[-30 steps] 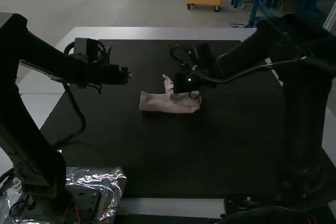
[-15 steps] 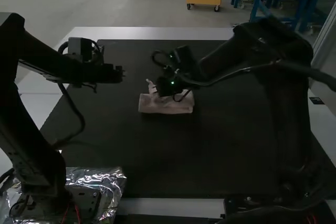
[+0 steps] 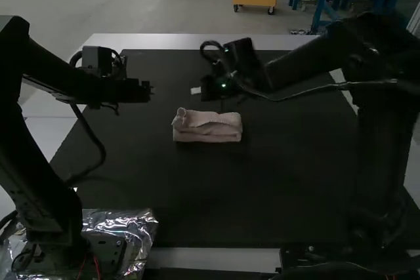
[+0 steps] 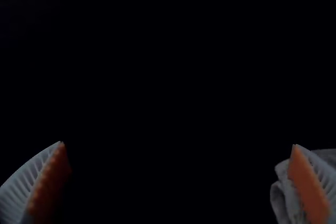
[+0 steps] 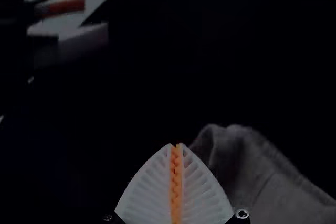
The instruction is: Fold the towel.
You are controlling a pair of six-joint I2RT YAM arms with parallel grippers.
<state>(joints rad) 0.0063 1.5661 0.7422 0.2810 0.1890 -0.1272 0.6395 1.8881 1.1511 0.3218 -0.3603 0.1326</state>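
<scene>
Dim high view; near-black wrist views; pale glints on foil [image 3: 139, 222]

Dark-topped desk [image 3: 262, 195], pale along edges. Bearing pinkish towel [image 3: 207, 130], folded, near middle; crumpled silver foil [image 3: 139, 226] near left.

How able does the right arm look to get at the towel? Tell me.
Probably yes: the right gripper hangs close to the towel with nothing visible between them, though its fingers are shut and would have to open first.
</scene>
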